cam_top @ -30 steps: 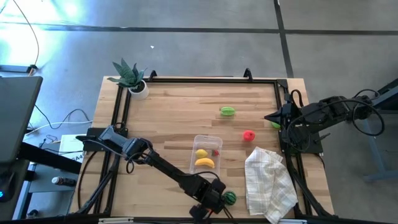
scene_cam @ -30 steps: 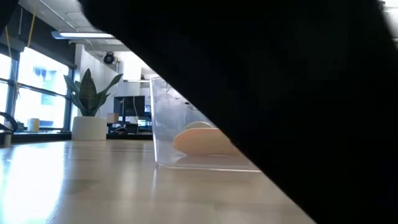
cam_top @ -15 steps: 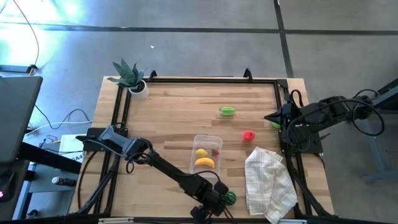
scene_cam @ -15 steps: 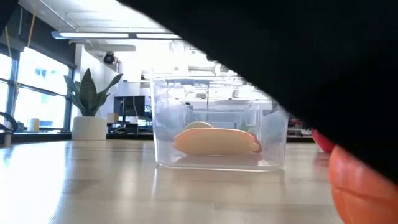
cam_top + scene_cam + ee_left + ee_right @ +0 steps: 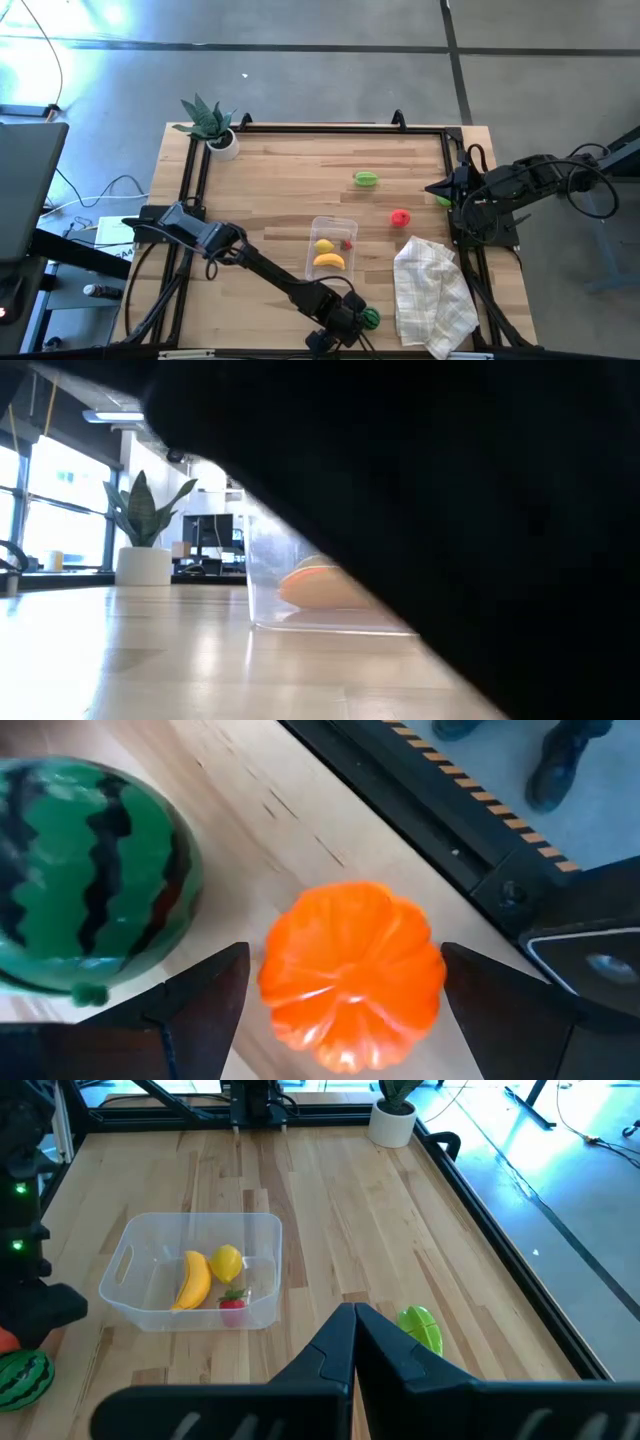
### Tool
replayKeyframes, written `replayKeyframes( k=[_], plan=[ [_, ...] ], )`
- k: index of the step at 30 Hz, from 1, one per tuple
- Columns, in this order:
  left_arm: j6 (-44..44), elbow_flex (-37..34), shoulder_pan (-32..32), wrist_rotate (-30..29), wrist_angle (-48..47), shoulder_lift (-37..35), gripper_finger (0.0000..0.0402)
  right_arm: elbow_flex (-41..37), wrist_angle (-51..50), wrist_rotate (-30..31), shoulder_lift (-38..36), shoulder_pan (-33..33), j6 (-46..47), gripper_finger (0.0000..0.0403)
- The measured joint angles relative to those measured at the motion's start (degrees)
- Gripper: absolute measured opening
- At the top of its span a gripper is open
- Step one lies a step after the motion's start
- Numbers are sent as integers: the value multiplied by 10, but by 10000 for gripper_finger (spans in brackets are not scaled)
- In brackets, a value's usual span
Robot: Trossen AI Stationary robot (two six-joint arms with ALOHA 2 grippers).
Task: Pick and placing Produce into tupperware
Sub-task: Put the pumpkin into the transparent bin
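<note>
We've got 3 pieces in the tupperware (image 5: pixel 333 247) mid-table, at least 5 still out, and our left gripper (image 5: pixel 340 1010) at the near edge is spread around the orange (image 5: pixel 350 975), not pinching yet, right gripper (image 5: pixel 353 1342) pressed together far right.

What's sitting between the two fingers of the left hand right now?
In the left wrist view, a ribbed orange toy fruit sits between the open fingers of the left hand, neither finger touching it. The striped green watermelon lies outside them.
</note>
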Motion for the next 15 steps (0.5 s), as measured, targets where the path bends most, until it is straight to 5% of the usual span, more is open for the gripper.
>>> replayKeyframes(
  k=[15],
  plan=[
    [-10,0,0,17,11,6,316,0,0,0,0,0,0,0]
  ],
)
